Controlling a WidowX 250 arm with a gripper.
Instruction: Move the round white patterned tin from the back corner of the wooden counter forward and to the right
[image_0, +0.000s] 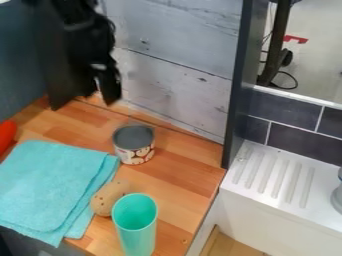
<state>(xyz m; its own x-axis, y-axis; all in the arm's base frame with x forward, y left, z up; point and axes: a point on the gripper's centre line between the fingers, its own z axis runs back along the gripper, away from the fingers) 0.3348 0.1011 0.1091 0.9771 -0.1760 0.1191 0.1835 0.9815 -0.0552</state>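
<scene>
My gripper (100, 94) hangs at the upper left, in front of the dark side panel and the pale plank wall. It is above and behind the open can (134, 153), apart from it. The can stands upright on the wooden counter (185, 172), grey inside with a patterned label. A folded turquoise cloth (50, 182) lies to its left. Below the can, a speckled brown potato-like object (107, 198) rests against the cloth's right edge. Beside that stands a tall mint-green cup (138, 232), near the counter's front.
An orange-red object (7, 134) shows at the left edge. A dark upright divider (238, 90) rises at the counter's right back corner. Beyond it is a white sink unit with a ridged drainboard (275, 175), with a grey rounded object (337, 197) at the right edge.
</scene>
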